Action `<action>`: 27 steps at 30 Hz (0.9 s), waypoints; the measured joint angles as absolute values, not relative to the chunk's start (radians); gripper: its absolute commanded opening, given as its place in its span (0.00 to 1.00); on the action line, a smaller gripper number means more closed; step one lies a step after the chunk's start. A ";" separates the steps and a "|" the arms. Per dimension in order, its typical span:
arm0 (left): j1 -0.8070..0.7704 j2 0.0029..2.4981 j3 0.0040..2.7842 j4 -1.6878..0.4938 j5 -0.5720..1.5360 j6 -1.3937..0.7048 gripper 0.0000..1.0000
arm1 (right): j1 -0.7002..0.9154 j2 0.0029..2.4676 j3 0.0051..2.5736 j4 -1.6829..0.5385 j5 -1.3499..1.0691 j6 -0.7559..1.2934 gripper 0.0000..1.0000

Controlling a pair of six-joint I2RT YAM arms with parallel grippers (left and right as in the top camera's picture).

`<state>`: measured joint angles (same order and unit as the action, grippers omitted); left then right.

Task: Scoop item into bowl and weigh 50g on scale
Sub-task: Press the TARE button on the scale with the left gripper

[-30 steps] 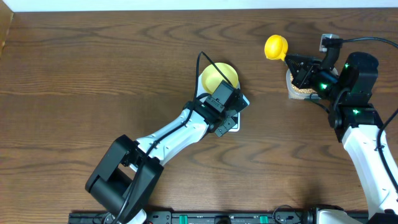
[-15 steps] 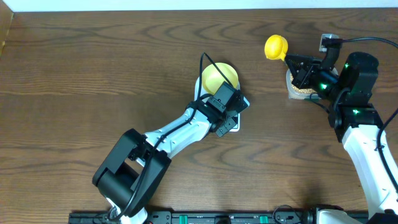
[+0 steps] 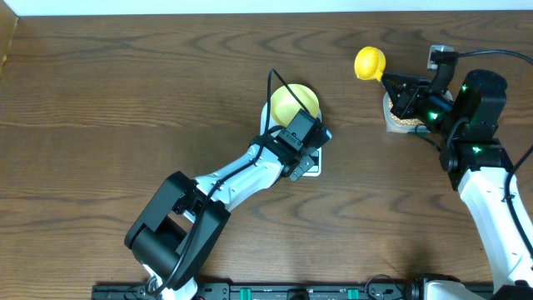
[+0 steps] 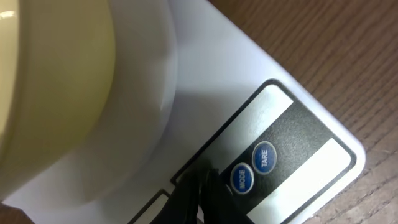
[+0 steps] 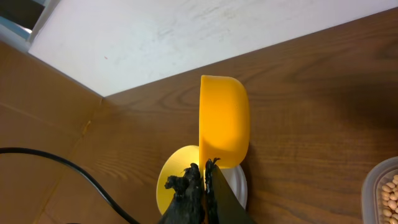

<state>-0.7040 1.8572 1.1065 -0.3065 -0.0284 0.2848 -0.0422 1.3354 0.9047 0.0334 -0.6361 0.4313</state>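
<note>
The pale-yellow bowl (image 3: 291, 102) stands on the white scale (image 3: 272, 124). My left gripper (image 3: 308, 155) is shut and empty above the scale's button end. In the left wrist view its tips (image 4: 202, 182) rest on the dark panel just left of the blue MODE button (image 4: 241, 178), with the bowl (image 4: 50, 81) close on the left. My right gripper (image 3: 390, 82) is shut on the handle of a bright yellow scoop (image 3: 369, 62), held above the table. The right wrist view shows the scoop (image 5: 224, 121) from the side, its inside hidden. The item, tan beans (image 5: 389, 194), lies in a clear tub (image 3: 401, 122).
A blue TARE button (image 4: 264, 157) sits beside MODE on the scale (image 4: 205, 68). A black cable (image 3: 278, 83) arcs over the bowl's left rim. The tub stands under my right wrist. A pale wall (image 5: 217, 25) borders the table's far edge.
The left arm's lower links swung a little to the right; its gripper stayed over the scale's button end. The right arm and scoop have not moved.
</note>
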 measured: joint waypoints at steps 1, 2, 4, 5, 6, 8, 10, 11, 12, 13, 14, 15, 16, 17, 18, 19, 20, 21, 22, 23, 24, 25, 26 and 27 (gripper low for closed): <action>-0.704 1.857 1.106 -0.309 -0.030 0.284 0.08 | -0.042 1.335 0.905 0.034 -0.636 0.431 0.01; -0.704 1.857 1.106 -0.310 -0.030 0.284 0.08 | -0.042 1.335 0.905 0.033 -0.636 0.431 0.01; -0.704 1.857 1.106 -0.313 -0.031 0.284 0.08 | -0.042 1.335 0.905 0.033 -0.636 0.431 0.01; -0.704 1.857 1.106 -0.315 -0.031 0.284 0.08 | -0.042 1.335 0.905 0.033 -0.636 0.431 0.01; -0.704 1.857 1.106 -0.318 -0.031 0.284 0.08 | -0.042 1.335 0.905 0.034 -0.636 0.431 0.01; -0.704 1.857 1.106 -0.321 -0.032 0.284 0.08 | -0.042 1.335 0.905 0.033 -0.636 0.431 0.01; -0.706 1.857 1.106 -0.322 -0.032 0.284 0.08 | -0.042 1.335 0.905 0.033 -0.636 0.431 0.01; -0.708 1.857 1.106 -0.323 -0.033 0.284 0.08 | -0.042 1.335 0.905 0.033 -0.636 0.431 0.01; -0.709 1.857 1.106 -0.323 -0.033 0.284 0.08 | -0.042 1.335 0.905 0.033 -0.636 0.431 0.01; -0.710 1.857 1.106 -0.325 -0.033 0.284 0.08 | -0.042 1.335 0.905 0.033 -0.636 0.431 0.01; -0.712 1.857 1.106 -0.326 -0.033 0.284 0.08 | -0.042 1.335 0.905 0.033 -0.636 0.431 0.01; -0.713 1.857 1.106 -0.326 -0.033 0.284 0.08 | -0.042 1.335 0.905 0.033 -0.636 0.431 0.01; -0.715 1.857 1.106 -0.326 -0.033 0.284 0.08 | -0.042 1.335 0.905 0.033 -0.636 0.431 0.01; -0.717 1.857 1.106 -0.326 -0.036 0.284 0.08 | -0.042 1.335 0.905 0.033 -0.636 0.430 0.01; -0.717 1.857 1.106 -0.326 -0.037 0.284 0.08 | -0.042 1.335 0.905 0.033 -0.636 0.429 0.01; -0.717 1.857 1.106 -0.326 -0.037 0.284 0.08 | -0.042 1.335 0.905 0.033 -0.636 0.428 0.01; -0.717 1.857 1.106 -0.326 -0.037 0.284 0.08 | -0.042 1.335 0.905 0.033 -0.636 0.428 0.01; -0.717 1.857 1.106 -0.326 -0.037 0.284 0.08 | -0.042 1.335 0.905 0.033 -0.636 0.428 0.01; -0.717 1.857 1.106 -0.326 -0.037 0.284 0.08 | -0.042 1.335 0.905 0.033 -0.636 0.427 0.01; -0.717 1.857 1.105 -0.325 -0.037 0.284 0.08 | -0.042 1.335 0.905 0.033 -0.636 0.427 0.01; -0.717 1.857 1.102 -0.321 -0.037 0.284 0.08 | -0.042 1.335 0.905 0.033 -0.636 0.427 0.01; -0.718 1.857 1.098 -0.316 -0.037 0.284 0.08 | -0.042 1.335 0.905 0.033 -0.636 0.427 0.01; -0.718 1.855 1.094 -0.310 -0.037 0.284 0.08 | -0.042 1.335 0.905 0.033 -0.636 0.427 0.01; -0.718 1.853 1.090 -0.305 -0.037 0.284 0.08 | -0.042 1.335 0.905 0.033 -0.636 0.427 0.01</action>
<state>-0.7177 1.8530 1.0897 -0.3054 -0.0372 0.2844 -0.0422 1.3354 0.9047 0.0334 -0.6361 0.4274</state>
